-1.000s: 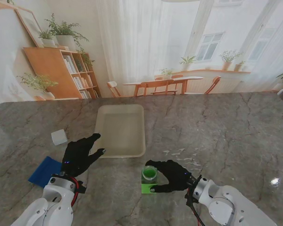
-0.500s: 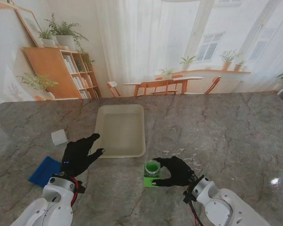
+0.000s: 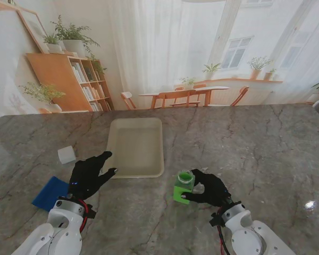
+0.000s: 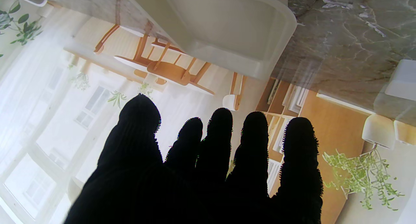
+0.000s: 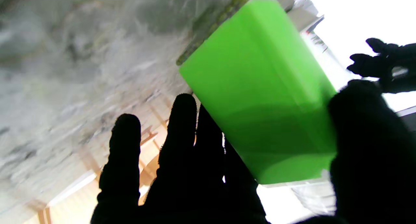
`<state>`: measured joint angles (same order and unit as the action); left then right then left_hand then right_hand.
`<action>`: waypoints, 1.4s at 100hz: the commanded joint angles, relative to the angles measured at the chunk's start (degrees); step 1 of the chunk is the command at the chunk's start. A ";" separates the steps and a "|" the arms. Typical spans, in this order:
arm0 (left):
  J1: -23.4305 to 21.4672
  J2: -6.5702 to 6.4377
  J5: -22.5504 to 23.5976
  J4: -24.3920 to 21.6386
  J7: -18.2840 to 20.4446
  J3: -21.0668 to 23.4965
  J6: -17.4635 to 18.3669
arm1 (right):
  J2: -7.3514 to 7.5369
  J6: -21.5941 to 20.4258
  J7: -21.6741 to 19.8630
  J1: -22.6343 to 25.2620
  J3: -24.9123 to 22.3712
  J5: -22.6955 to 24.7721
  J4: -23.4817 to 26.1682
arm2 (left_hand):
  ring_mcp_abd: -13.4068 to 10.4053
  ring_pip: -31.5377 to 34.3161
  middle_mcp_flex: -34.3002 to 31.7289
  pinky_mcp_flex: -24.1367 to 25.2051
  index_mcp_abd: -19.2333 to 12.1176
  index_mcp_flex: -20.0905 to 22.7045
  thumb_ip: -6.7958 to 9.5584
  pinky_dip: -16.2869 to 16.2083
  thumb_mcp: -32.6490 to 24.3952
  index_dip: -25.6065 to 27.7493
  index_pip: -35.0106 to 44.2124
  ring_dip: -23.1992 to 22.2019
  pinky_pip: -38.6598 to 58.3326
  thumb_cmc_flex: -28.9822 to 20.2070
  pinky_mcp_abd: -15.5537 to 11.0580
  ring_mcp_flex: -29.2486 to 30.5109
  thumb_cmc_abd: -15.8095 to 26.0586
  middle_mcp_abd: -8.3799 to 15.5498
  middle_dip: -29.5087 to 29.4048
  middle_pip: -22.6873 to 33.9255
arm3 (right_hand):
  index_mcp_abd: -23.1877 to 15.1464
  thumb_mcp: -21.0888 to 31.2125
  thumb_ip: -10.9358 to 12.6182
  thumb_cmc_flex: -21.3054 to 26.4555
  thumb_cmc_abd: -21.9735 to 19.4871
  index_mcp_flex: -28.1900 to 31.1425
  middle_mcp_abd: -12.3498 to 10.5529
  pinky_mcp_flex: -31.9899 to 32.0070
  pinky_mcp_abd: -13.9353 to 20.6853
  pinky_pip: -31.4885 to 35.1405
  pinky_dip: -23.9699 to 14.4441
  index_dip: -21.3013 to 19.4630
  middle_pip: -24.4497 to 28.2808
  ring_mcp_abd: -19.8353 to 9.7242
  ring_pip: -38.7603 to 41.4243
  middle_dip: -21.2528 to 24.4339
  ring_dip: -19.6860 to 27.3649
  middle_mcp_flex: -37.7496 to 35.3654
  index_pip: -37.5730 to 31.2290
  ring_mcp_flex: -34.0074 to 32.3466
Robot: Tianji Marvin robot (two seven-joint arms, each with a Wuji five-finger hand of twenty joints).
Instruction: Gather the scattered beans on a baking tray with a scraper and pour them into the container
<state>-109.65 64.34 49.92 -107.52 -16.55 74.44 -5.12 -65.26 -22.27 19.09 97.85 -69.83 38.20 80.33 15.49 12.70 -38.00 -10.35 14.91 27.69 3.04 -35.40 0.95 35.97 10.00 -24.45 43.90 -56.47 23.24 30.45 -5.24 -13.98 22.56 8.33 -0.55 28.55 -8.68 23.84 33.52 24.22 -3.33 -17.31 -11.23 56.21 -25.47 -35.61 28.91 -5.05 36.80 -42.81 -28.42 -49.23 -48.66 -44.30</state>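
Note:
My right hand [image 3: 210,189] is shut on a bright green container [image 3: 183,187] with a round open top, held just off the table near me, right of centre. In the right wrist view the green container [image 5: 260,97] fills the space between my thumb and fingers [image 5: 182,136]. The cream baking tray [image 3: 136,146] lies on the table farther from me, and no beans can be made out in it. My left hand [image 3: 89,174] hovers open with fingers spread at the tray's near left corner. The left wrist view shows the tray's corner [image 4: 260,48] beyond my fingers [image 4: 221,143].
A blue flat scraper [image 3: 50,193] lies near the table's left edge beside my left arm. A small white block [image 3: 67,154] sits just beyond it. Pale specks [image 3: 202,171] are scattered on the marble past the container.
My right hand has lifted the green container and carried it to the right and a little farther from me. The left hand has stayed where it was.

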 commanded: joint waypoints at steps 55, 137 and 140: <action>-2.95 0.54 1.62 -0.72 -3.79 2.86 -0.05 | -1.69 5.31 8.22 -0.31 -2.67 2.02 9.85 | -1.10 0.87 -0.49 -0.01 0.27 0.60 -5.22 -0.43 1.23 0.19 0.48 -0.82 0.73 -1.74 -1.78 0.97 5.15 1.33 0.68 0.06 | -20.60 35.05 0.95 6.50 6.40 11.16 -4.97 -8.75 -1.63 6.64 -1.98 -1.49 6.54 -2.00 4.68 -1.73 -1.87 -16.05 -20.18 -11.57; 8.51 -5.60 18.77 3.82 36.10 20.06 10.29 | -2.00 6.73 9.20 -4.97 3.74 2.32 7.59 | 0.52 -6.92 26.41 12.97 10.46 -19.55 -4.23 6.89 0.82 -7.09 -8.00 6.10 -19.86 5.77 -5.11 -22.26 1.43 -2.95 -5.93 -6.71 | -20.39 38.87 0.59 6.22 9.51 13.09 -3.95 -9.12 -3.79 6.23 -3.35 -3.54 7.76 -1.10 6.37 -4.84 -3.88 -18.04 -19.51 -12.55; 9.97 -5.91 19.53 5.21 37.44 19.80 11.29 | -2.00 6.82 9.14 -4.99 3.81 2.27 7.59 | 0.61 -6.91 27.41 13.20 11.11 -20.18 -4.21 6.97 0.81 -7.23 -8.26 6.09 -20.03 5.94 -5.37 -23.01 1.43 -3.38 -5.99 -6.85 | -20.19 38.83 0.58 6.23 9.54 13.20 -3.93 -9.10 -3.79 6.24 -3.37 -3.64 7.74 -1.11 6.37 -4.86 -3.89 -18.04 -19.61 -12.53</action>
<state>-102.18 59.72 68.58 -105.17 19.88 94.44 5.23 -67.23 -15.73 29.21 92.70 -66.16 40.71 87.95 15.09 6.26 -13.49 1.26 22.22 10.48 3.00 -29.68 1.75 29.65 3.03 -18.89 26.15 -51.99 19.13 10.42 -3.46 -15.80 17.28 2.33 -1.65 34.87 -8.69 21.85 47.97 33.04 -1.59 -26.55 -14.18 61.81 -27.52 -33.86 28.22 -3.49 42.80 -43.33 -31.37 -61.58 -56.67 -56.36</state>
